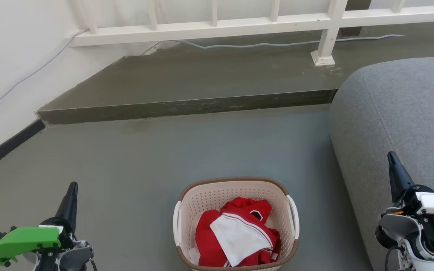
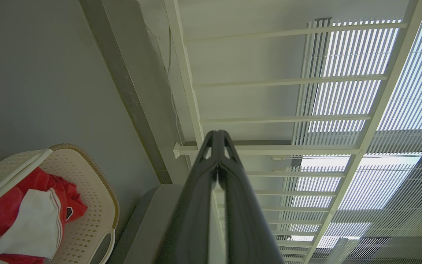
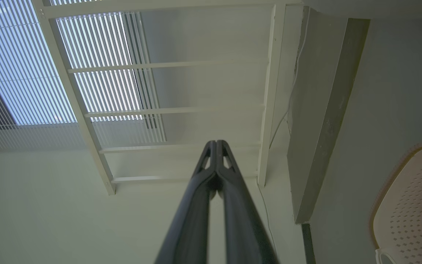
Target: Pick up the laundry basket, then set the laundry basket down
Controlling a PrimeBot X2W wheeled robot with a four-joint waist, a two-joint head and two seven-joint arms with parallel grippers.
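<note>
The floor of the laundry basket (image 1: 236, 190) was hidden under red and white garments (image 1: 236, 237), its near rim clipped by the head view's bottom edge. The grey sofa (image 1: 398, 113) was cut off at the right edge, the white railing (image 1: 209, 28) at the top.

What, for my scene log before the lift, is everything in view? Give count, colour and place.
laundry basket: one, cream-white with a brown rim, on the floor, low centre of the head view
clothes: one heap, red and white, inside the basket
sofa: one, grey, right of the basket
step: one, dark grey, beyond the basket
railing: one, white, along the step's far edge
cable: at least one, pale, on the step under the railing
left gripper: one, dark fingers shut, left of the basket, apart from it
right gripper: one, dark fingers shut, over the sofa's edge
</note>
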